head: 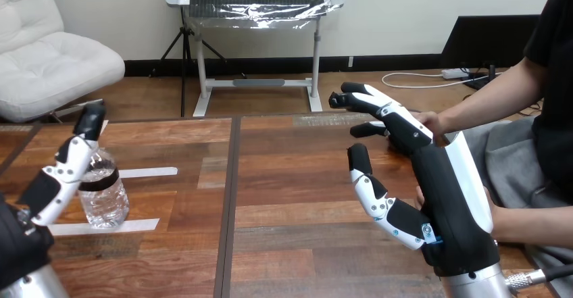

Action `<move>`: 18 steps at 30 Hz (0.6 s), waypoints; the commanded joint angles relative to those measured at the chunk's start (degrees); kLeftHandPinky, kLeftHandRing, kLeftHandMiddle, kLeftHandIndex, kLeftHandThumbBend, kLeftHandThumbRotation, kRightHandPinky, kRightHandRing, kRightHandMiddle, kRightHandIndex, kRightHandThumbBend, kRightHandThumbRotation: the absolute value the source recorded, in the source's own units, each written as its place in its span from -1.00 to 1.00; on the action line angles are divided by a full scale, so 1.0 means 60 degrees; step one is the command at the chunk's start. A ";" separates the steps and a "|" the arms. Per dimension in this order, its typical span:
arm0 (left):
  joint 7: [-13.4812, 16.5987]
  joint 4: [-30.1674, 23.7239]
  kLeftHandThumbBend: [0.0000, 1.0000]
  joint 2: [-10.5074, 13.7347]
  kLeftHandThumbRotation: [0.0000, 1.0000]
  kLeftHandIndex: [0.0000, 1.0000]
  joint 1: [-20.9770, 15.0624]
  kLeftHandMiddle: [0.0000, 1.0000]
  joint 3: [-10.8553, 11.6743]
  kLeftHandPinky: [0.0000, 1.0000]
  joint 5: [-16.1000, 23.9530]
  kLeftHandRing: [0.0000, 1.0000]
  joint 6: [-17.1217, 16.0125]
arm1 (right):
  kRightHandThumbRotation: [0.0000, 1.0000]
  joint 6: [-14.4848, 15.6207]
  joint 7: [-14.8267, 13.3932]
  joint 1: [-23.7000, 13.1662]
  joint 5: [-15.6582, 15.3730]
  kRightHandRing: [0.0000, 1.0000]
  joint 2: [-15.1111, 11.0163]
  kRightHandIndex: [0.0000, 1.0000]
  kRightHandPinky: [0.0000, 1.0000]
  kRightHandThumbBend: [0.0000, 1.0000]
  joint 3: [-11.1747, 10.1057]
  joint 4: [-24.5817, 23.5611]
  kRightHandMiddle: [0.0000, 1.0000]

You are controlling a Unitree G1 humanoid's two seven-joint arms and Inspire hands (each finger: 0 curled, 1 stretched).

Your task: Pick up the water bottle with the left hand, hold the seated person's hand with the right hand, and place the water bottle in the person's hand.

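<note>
Water bottle [103, 193] stands upright at the left of the table [290, 176], long axis vertical. It is immediately right of the left hand [62, 171], whose straight fingers are raised well above the table, not yet wrapped. Right hand [442, 190] is open with fingers spread, beside the person's hand [428, 118], not clasping it.

Wooden table [290, 176] — 2 white tape strips [147, 172]

The right hand [447, 196] hides most of the person's hand [430, 119], so contact between them cannot be told.
</note>
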 commanded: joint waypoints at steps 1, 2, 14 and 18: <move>-0.0241 0.0741 0.82 0.0559 0.05 1.00 -0.0923 1.00 0.0201 1.00 0.0081 1.00 0.0142 | -1.00 -0.0118 -0.0061 -0.0738 -0.0016 0.66 0.0031 0.52 0.41 -0.89 -0.0076 0.0151 0.73; -0.0292 0.0848 0.82 0.0631 0.06 1.00 -0.0982 1.00 0.0224 1.00 0.0089 1.00 0.0160 | -1.00 -0.0107 -0.0063 -0.0745 -0.0021 0.67 0.0034 0.51 0.41 -0.88 -0.0077 0.0149 0.73; -0.1423 0.1964 0.87 0.1336 0.19 1.00 -0.1702 1.00 0.0284 1.00 -0.0186 1.00 0.0997 | -1.00 -0.0029 -0.0039 -0.0834 -0.0038 0.69 0.0009 0.50 0.52 -0.87 -0.0104 0.0146 0.72; -0.1775 0.2363 0.89 0.1537 0.20 1.00 -0.1975 1.00 0.0238 1.00 -0.0351 1.00 0.1164 | -1.00 -0.0003 -0.0008 -0.0860 0.0033 0.69 0.0008 0.50 0.53 -0.87 -0.0099 0.0159 0.71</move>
